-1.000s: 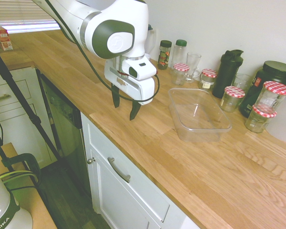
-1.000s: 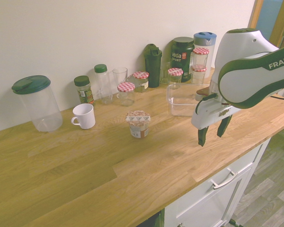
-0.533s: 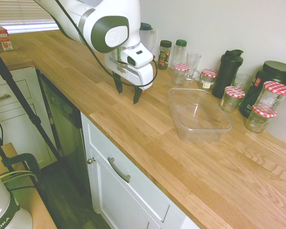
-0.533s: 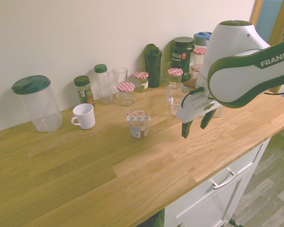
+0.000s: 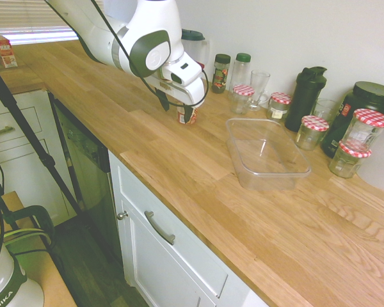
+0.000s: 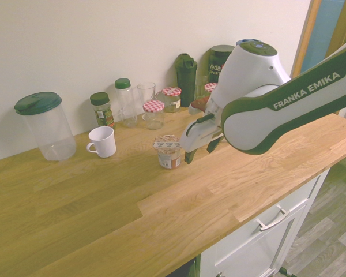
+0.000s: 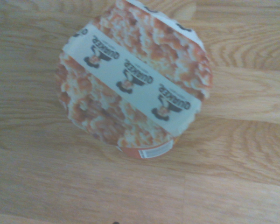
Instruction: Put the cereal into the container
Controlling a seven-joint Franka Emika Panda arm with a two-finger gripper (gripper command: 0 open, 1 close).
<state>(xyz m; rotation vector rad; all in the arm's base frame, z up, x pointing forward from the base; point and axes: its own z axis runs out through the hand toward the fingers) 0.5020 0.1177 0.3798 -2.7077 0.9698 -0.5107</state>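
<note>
Counter (image 5: pixel 224 224) runs from the near right to the far left, giving everything a flat footing. Over its far part hangs the arm (image 5: pixel 155 48), bent low, I'd guess to bring its wrist over the cereal. Tub (image 5: pixel 272 182) sits well to the right and nearer, upright, mouth up and with nothing in it; that makes a broad target, and there looks to be space around it for a descent from above. Shaker (image 5: pixel 306 96) and jars (image 5: pixel 312 132) stand beyond it towards the wall, probably kept back so the reach stays free.

Gripper (image 5: pixel 176 113) has its jaws spread wide with nothing between them, fingers pointing down just beside the cereal (image 5: pixel 191 115). That little cup stands upright on the wood, lid up, at the far left of the tub and outside it. I take the wide spread as allowance for its round body; the fingers need to straddle it evenly before closing, as a crooked approach could tip it, and a hard squeeze might dent the wall.
</note>
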